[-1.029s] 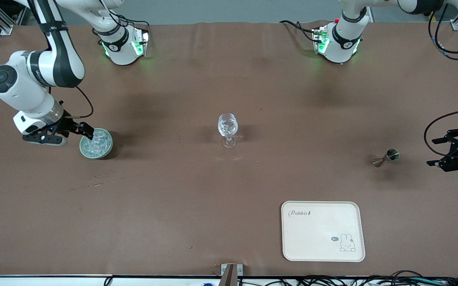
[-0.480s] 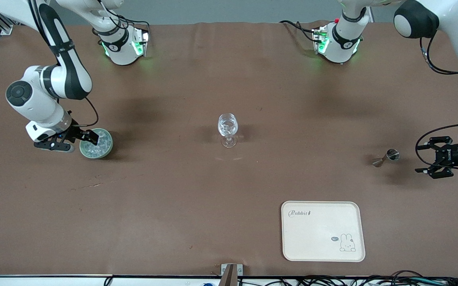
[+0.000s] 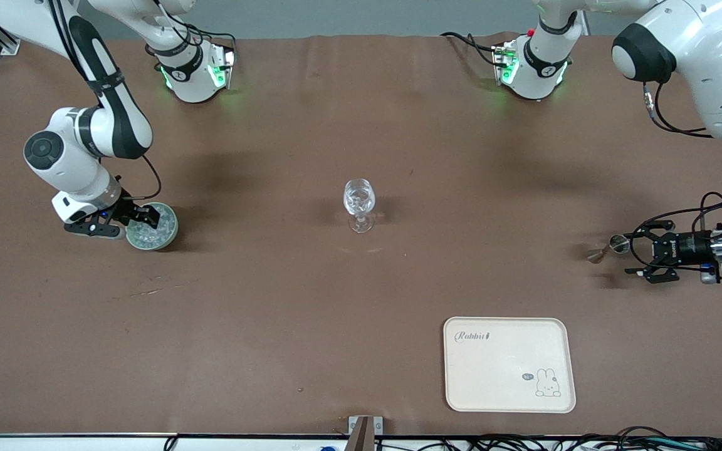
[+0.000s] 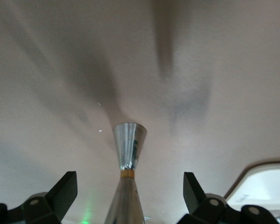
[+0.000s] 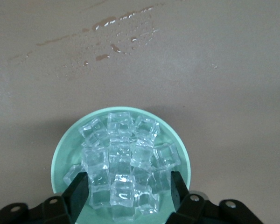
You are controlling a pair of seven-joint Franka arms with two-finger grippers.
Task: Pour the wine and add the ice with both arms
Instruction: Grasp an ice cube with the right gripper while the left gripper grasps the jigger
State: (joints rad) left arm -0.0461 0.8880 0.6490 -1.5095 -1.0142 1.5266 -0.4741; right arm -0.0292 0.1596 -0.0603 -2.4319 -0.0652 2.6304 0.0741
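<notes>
A mint-green bowl (image 3: 154,233) full of clear ice cubes (image 5: 126,158) sits toward the right arm's end of the table. My right gripper (image 3: 140,223) is open just over the bowl. In the right wrist view its fingers (image 5: 77,190) straddle several cubes near the bowl's (image 5: 60,154) rim, gripping nothing. A clear wine glass (image 3: 359,204) stands mid-table. A steel jigger (image 3: 609,247) stands upright toward the left arm's end. My left gripper (image 3: 635,254) is open, low, with the jigger's (image 4: 128,154) upper cone between its fingers (image 4: 63,190), untouched.
A cream tray (image 3: 508,364) with a rabbit drawing lies near the front edge, nearer the camera than the jigger; its corner shows in the left wrist view (image 4: 266,184). Wet drops (image 5: 116,32) mark the brown table beside the bowl.
My left gripper has moved in along the table to the jigger, its open fingers now around the upper end. My right gripper has settled lower over the ice bowl.
</notes>
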